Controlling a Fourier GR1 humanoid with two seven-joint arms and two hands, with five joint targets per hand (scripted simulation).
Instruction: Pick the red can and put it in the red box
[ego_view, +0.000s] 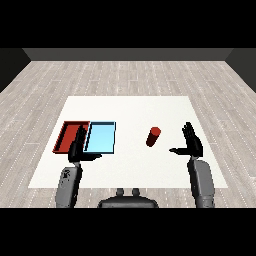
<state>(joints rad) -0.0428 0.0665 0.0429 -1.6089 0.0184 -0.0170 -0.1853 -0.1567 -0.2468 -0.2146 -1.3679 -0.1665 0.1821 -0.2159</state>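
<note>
Both hands have fingers spread, holding nothing; right hand (192, 144) near the red can (153, 136), left hand (77, 148) over the trays.

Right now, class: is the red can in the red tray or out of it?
Out. The red can stands on the white table, right of the light blue tray; the red tray lies further left.

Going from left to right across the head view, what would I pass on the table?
Red tray → light blue tray → red can → right hand. The left hand overlaps both trays, so I leave it unplaced.
</note>
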